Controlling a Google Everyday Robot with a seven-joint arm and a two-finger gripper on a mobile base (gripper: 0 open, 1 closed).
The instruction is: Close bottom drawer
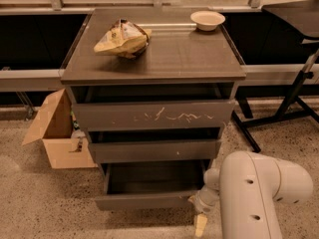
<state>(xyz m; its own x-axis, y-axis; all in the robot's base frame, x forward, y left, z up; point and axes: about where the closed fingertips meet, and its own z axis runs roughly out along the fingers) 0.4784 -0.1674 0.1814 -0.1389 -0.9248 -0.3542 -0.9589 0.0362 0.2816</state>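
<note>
**Robot arm beside an open bottom drawer**

A dark grey-brown cabinet [154, 59] with three drawers stands on a speckled floor [40, 203]. The bottom drawer [142, 201] is pulled out towards the camera, and its shallow box looks bare inside. The robot's white arm [259, 198] fills the lower right corner. Its gripper [200, 223] hangs low at the drawer's front right corner, just beside the drawer front. The gripper is spread wide open. The middle drawer [154, 151] and the white-scratched top drawer [154, 116] sit above. A crumpled snack bag [122, 38] and a pale bowl [208, 20] rest on the cabinet top, well apart. An open cardboard box [55, 133] stands at the cabinet's left.
</note>
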